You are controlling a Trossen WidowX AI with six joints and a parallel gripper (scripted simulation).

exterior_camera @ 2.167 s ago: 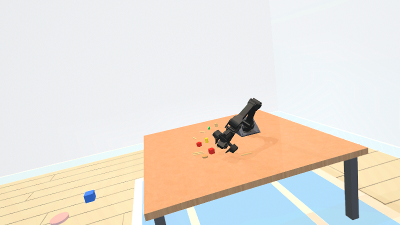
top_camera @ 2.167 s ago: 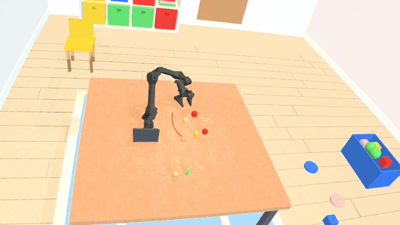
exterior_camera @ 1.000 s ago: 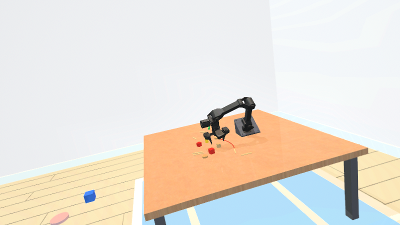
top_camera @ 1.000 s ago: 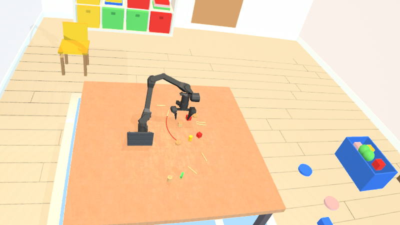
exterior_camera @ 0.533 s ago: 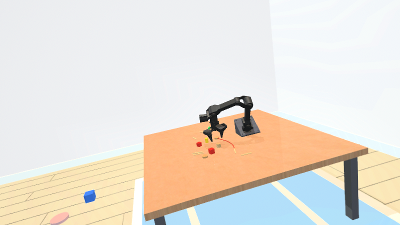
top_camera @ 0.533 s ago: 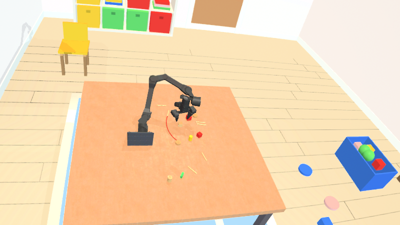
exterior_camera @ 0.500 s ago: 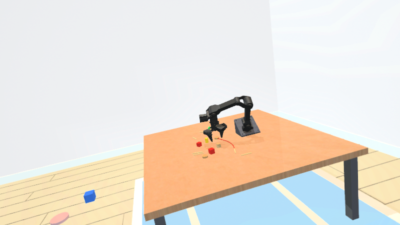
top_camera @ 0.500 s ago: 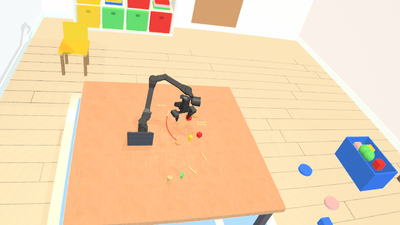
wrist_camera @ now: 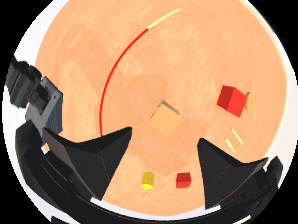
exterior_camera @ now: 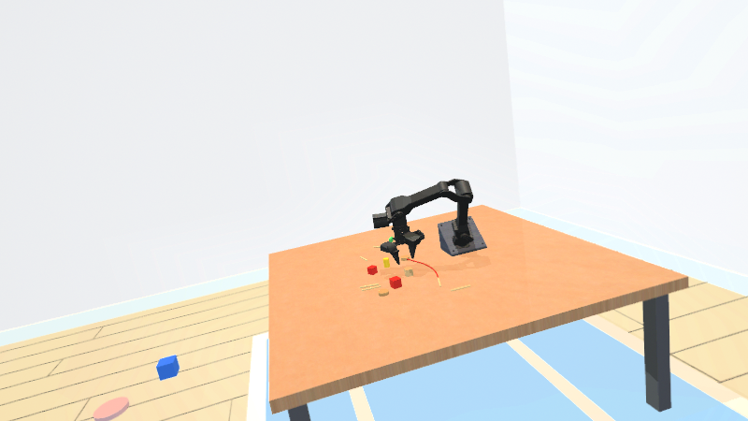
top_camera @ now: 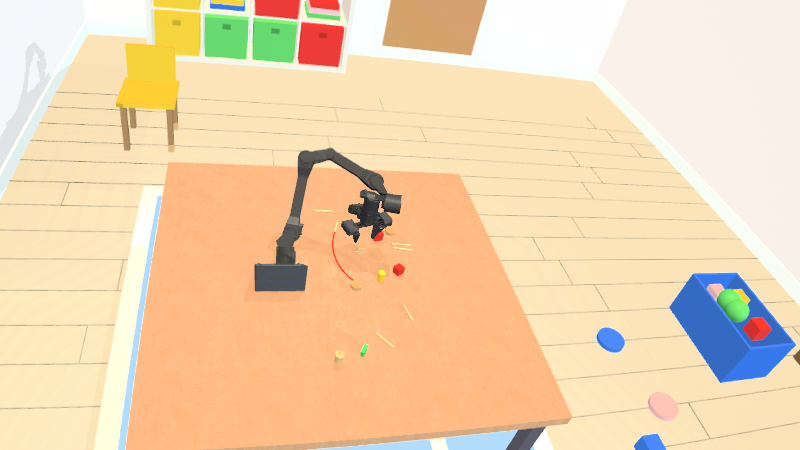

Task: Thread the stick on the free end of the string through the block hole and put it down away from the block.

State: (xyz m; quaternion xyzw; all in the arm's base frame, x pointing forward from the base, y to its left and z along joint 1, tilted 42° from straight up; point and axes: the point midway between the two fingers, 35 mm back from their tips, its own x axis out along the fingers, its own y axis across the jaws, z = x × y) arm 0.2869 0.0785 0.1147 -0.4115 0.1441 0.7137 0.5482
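Note:
The wooden block [top_camera: 360, 249] [exterior_camera: 409, 272] [wrist_camera: 165, 119] stands on the table; its hole is not clear to see. The string's stick [top_camera: 335, 226] [exterior_camera: 438, 282] [wrist_camera: 164, 19] lies on the table to one side of the block. The red string [top_camera: 333, 250] [exterior_camera: 428, 266] [wrist_camera: 100, 117] curves around that side to the round button [top_camera: 356, 285], which a finger hides in the wrist view. My gripper [top_camera: 365, 239] [exterior_camera: 406, 260] [wrist_camera: 166, 134] points down above the table near the block. It is open and empty, with its fingers apart.
A red cube [top_camera: 378, 236] [wrist_camera: 231, 101] and a loose button [top_camera: 389, 230] lie beyond the block. Another red cube [top_camera: 398, 269] and a yellow cylinder [top_camera: 380, 275] stand nearby. Loose sticks lie around, one [top_camera: 322, 211] near the string's stick. A green piece [top_camera: 364, 350] lies farther off.

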